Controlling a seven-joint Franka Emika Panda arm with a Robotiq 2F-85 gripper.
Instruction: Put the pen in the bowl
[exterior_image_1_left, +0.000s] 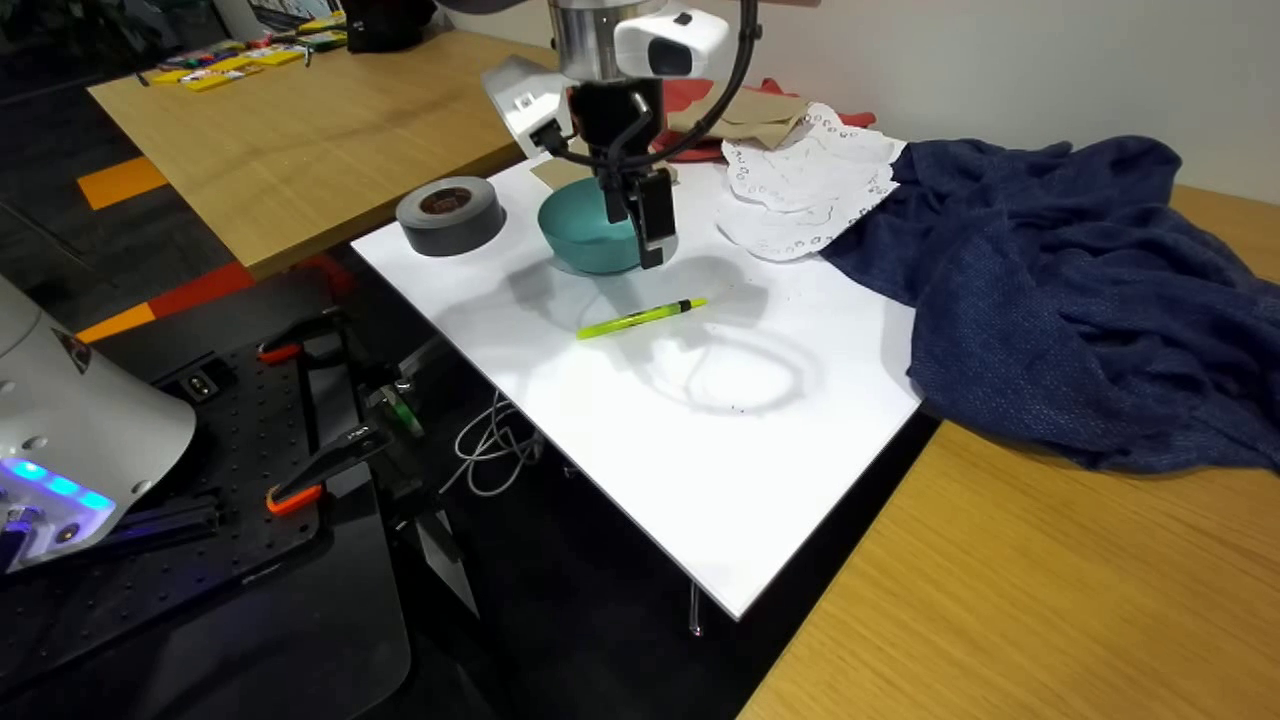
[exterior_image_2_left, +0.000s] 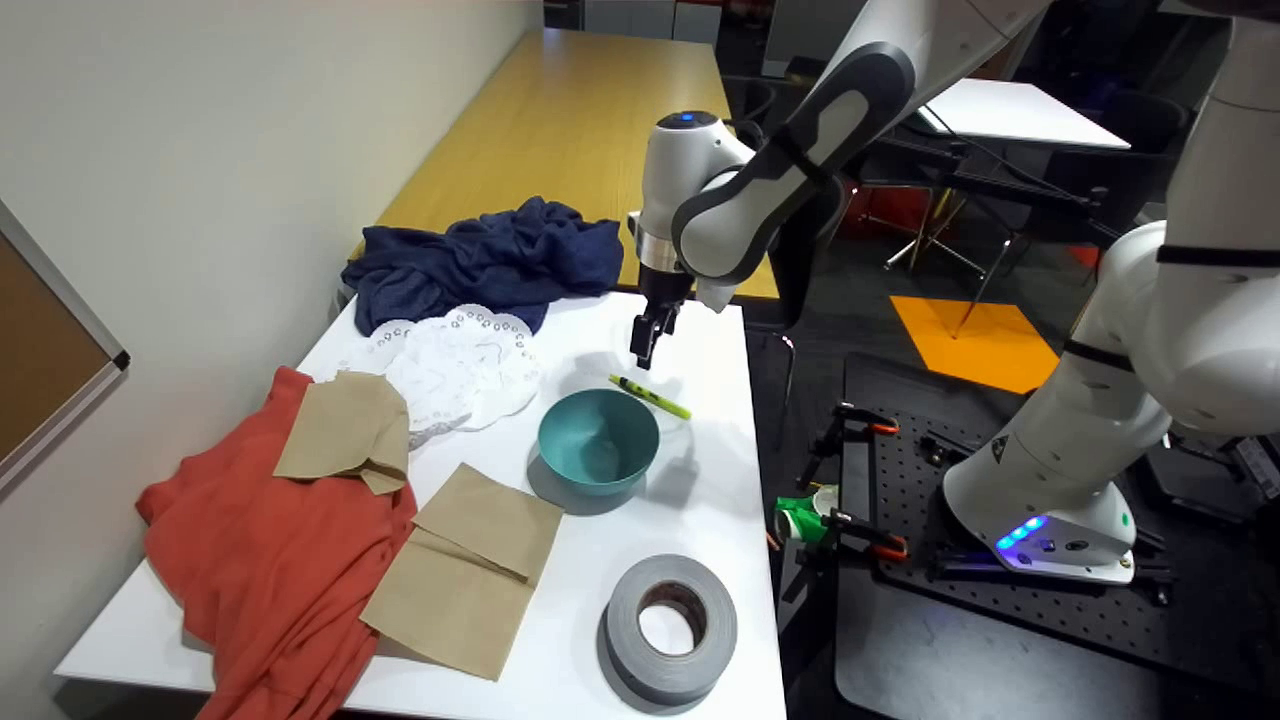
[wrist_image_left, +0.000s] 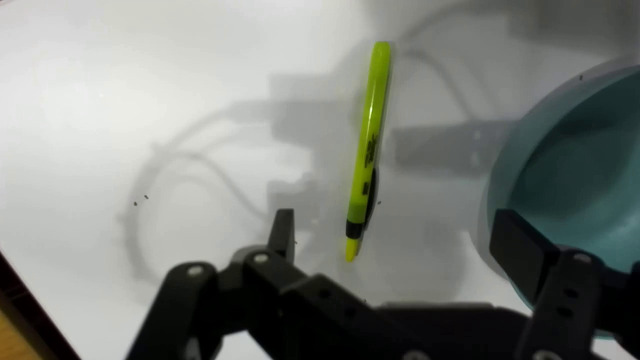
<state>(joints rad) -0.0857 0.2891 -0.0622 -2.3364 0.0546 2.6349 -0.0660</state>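
While the robot's white base (exterior_image_1_left: 90, 420) takes up the left edge in an exterior view, blue lights (exterior_image_1_left: 62, 485) glowing low on it, a grey tape roll (exterior_image_1_left: 450, 240) lies flat at the upper left of the white bench (exterior_image_1_left: 700, 490). Just right of it, near the upper centre, stands the teal bowl (exterior_image_1_left: 585, 240). The arm (exterior_image_1_left: 585, 45) hangs down from the top centre, and from this side I see its jaws dark against the bowl. A little lower, mid-frame, the yellow-green pen (exterior_image_1_left: 635, 321) lies on the bench, near the bowl but outside it, its black-banded end to the right. Farther right come a red cloth (exterior_image_1_left: 690, 97) with brown paper (exterior_image_1_left: 755, 120) on it, some overlapping white doilies (exterior_image_1_left: 805, 185), and a navy cloth (exterior_image_1_left: 1040, 300) heaped at the upper right, spread from the bench onto a wooden table (exterior_image_1_left: 1020, 590). In the wrist view, reading across, one jaw shows low and just left of centre, the pen runs almost upright through the middle, and the bowl, cut off by the right edge, sits partly behind the opposite jaw; I can see the jaws spread wide above the bench, apart from the pen.
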